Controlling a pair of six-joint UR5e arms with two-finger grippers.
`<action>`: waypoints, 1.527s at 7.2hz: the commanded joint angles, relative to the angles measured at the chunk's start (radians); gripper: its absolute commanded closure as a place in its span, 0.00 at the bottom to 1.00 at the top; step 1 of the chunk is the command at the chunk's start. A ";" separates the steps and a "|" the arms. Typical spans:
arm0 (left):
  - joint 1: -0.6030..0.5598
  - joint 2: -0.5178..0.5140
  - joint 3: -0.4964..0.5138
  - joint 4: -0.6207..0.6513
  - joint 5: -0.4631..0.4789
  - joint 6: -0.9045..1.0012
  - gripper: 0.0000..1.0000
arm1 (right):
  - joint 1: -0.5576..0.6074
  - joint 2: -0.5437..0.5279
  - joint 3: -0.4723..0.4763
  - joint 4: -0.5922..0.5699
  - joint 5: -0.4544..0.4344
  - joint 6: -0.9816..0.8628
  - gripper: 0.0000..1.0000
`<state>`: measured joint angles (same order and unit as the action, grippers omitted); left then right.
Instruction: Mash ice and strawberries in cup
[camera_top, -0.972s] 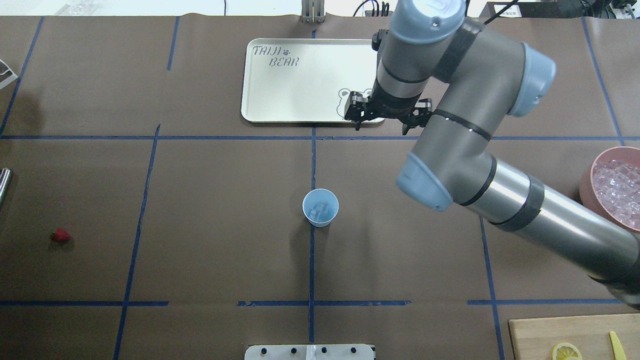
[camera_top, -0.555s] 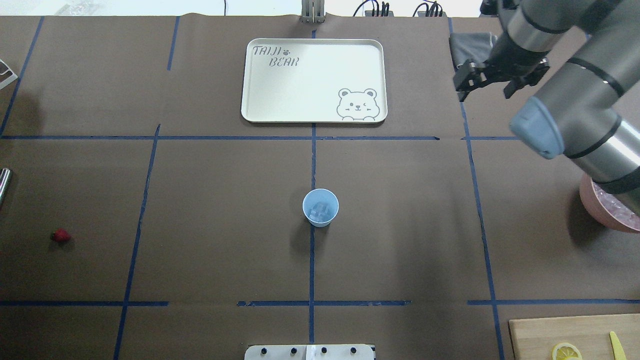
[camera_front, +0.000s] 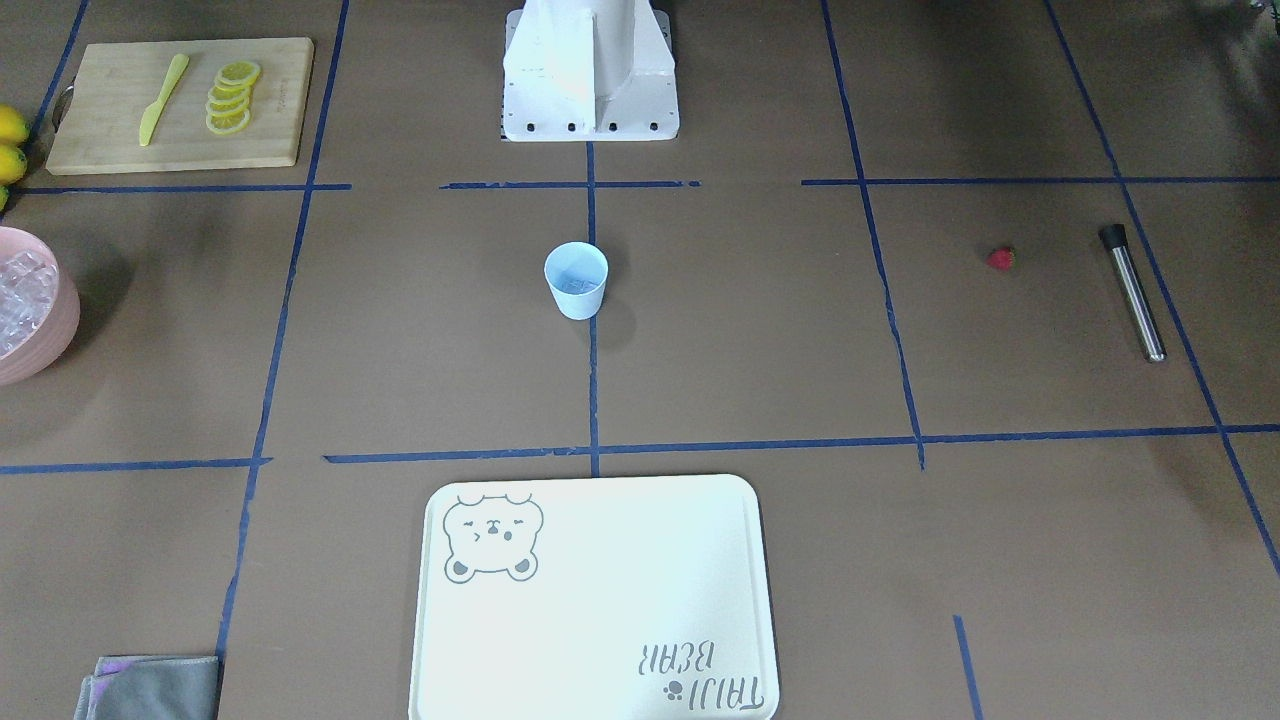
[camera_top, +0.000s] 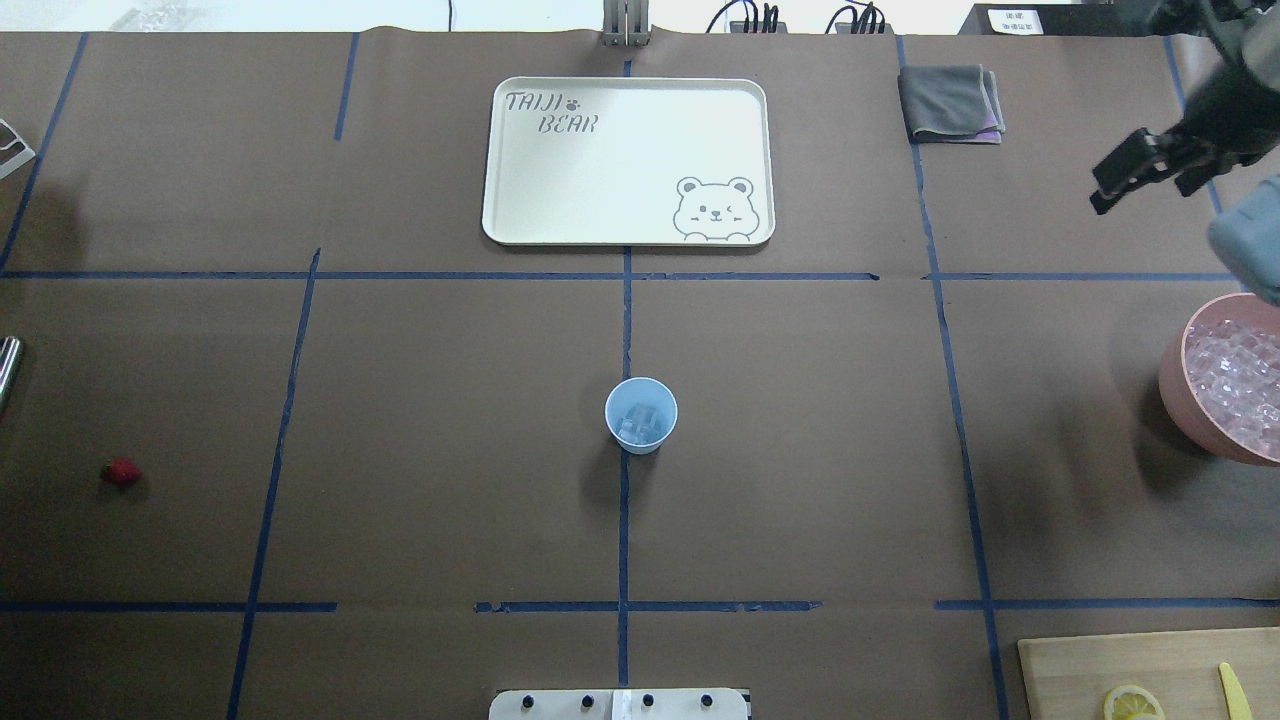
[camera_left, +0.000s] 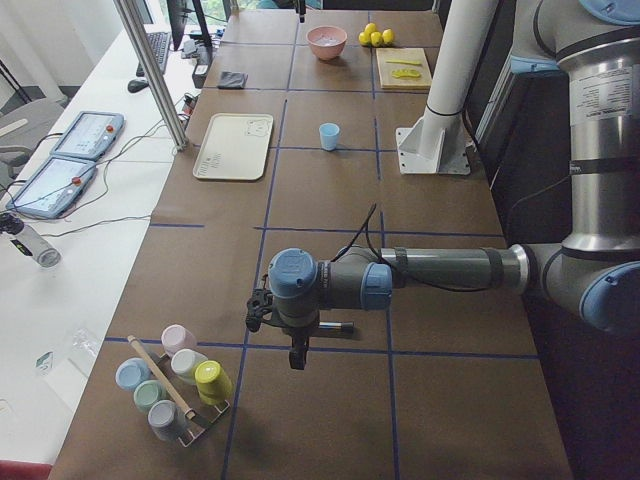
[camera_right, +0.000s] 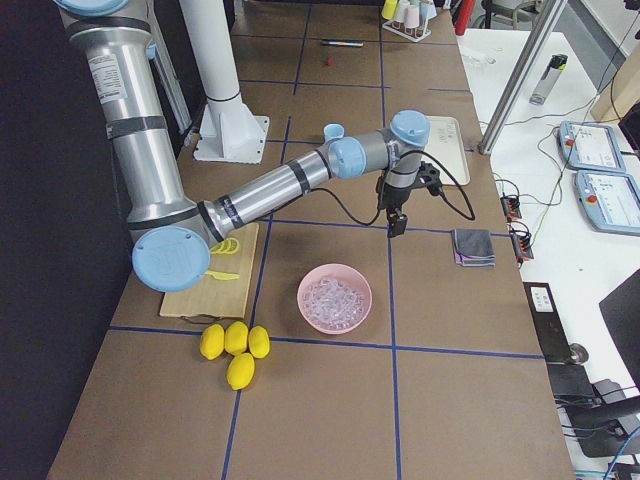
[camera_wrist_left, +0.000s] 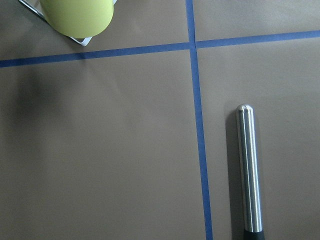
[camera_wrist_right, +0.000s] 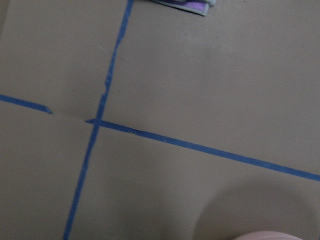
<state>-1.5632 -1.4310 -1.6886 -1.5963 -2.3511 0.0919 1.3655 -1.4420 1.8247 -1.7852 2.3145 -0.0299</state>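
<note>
Light blue cup (camera_top: 641, 415): upright at the middle of the brown-covered desk (camera_top: 450, 450), standing on a blue tape line, well apart from both arms.
Ice (camera_top: 640, 422): a few clear cubes lie in the bottom of the cup; many more fill the pink bowl (camera_top: 1172, 395) on the robot's right.
Strawberry (camera_top: 121, 472): lies on the bare desk far to the robot's left of the cup, near the steel rod (camera_front: 1133, 292) and apart from it.
Right arm: the near, large arm in the right side view; it reaches out from the base over the desk with its forearm roughly level and its wrist turned down.
Right hand (camera_right: 396, 224): points straight down, raised above the desk over a tape line, between the pink bowl and the grey cloth (camera_top: 950, 103). Its fingers stand wide open.
Left arm: in the left side view its forearm lies level and low over the desk's left end, with the blue-capped wrist joints bent so that the tool faces the surface.
Left hand (camera_left: 299, 358): hangs pointing down just beside the steel rod; its camera looks down on the rod's rounded end, which lies alongside a tape line. The finger spread is wide.
Tray (camera_top: 560, 190): cream, with a bear drawing, on the far side of the cup from the robot.
</note>
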 joint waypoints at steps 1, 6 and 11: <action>0.000 -0.006 0.001 0.003 0.000 -0.003 0.00 | 0.107 -0.130 -0.037 0.004 0.031 -0.168 0.01; 0.000 -0.009 -0.011 0.082 -0.004 -0.001 0.00 | 0.226 -0.279 -0.193 0.229 0.036 -0.165 0.00; 0.005 -0.047 -0.036 0.073 0.007 0.003 0.00 | 0.231 -0.262 -0.162 0.242 0.009 -0.142 0.00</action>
<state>-1.5612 -1.4520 -1.7199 -1.5257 -2.3480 0.0983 1.5959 -1.7069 1.6593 -1.5438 2.3251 -0.1747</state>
